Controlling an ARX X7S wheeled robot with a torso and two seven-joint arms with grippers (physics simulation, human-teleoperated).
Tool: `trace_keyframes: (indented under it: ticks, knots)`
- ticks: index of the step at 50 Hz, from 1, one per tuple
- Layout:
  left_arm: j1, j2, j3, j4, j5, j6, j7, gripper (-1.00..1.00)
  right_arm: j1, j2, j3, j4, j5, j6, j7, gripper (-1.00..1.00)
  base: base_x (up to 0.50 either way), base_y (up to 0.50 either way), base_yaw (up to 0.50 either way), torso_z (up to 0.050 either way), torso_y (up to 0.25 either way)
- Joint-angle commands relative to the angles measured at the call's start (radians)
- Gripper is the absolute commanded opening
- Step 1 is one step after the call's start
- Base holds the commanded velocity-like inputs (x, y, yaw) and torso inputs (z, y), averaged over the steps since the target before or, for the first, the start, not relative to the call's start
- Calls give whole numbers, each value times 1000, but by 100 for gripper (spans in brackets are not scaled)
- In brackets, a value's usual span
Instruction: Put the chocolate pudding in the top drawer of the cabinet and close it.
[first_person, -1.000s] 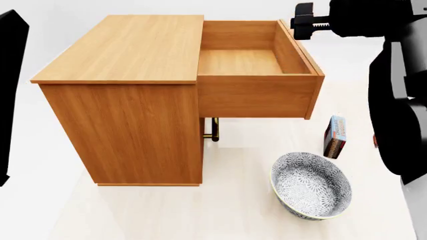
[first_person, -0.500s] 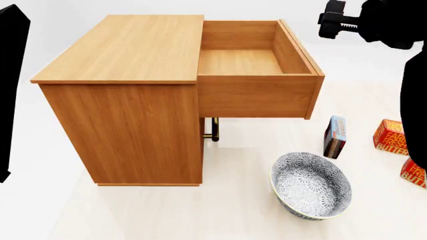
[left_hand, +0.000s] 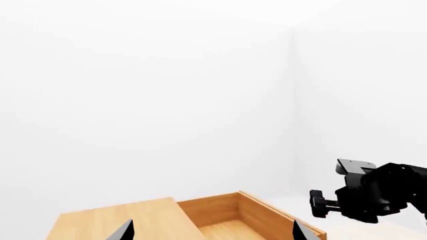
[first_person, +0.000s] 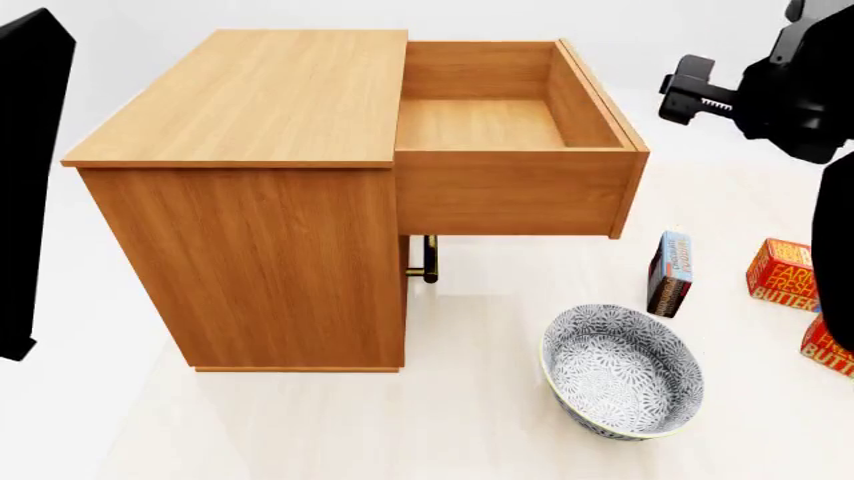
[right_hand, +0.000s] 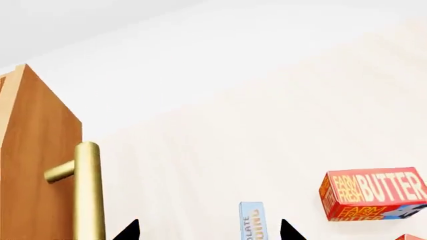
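The cabinet (first_person: 254, 100) stands at centre-left with its top drawer (first_person: 514, 195) pulled out wide and nothing inside. The chocolate pudding (first_person: 671, 272) stands on edge on the floor, just right of the drawer's front corner. My right arm (first_person: 774, 90) hovers up beyond the drawer's right side. In the right wrist view, my right gripper (right_hand: 208, 232) is open, above the pudding (right_hand: 251, 222), with the drawer's brass handle (right_hand: 89, 195) beside it. My left gripper (left_hand: 213, 234) is open and holds nothing, high over the cabinet top (left_hand: 113, 220). The left arm (first_person: 27, 180) shows at the head view's left edge.
A patterned grey bowl (first_person: 622, 370) sits on the floor in front of the pudding. Two red-orange butter boxes (first_person: 782, 272) (first_person: 830, 345) lie further right; one butter box (right_hand: 373, 194) shows in the right wrist view. The lower drawer's handle (first_person: 430, 258) peeks out under the open drawer.
My right arm has swung right and a little down, away from the drawer's far corner, uncovering the butter boxes. The drawer and pudding have not moved; the left arm has shifted slightly right.
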Motion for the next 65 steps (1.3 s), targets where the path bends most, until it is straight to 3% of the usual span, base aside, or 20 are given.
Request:
trace_keyframes:
  ticks: [1,65]
  knots:
    - [-6,0,12,6,-4,10,-7,100,-46,8,22,0,-4,-10,8,100,0,0,0,0,0]
    - [40,35,-2,9,22,-4,0,100,-193,3,-66,0,-11,-50,-32,100,0,0,0,0,0]
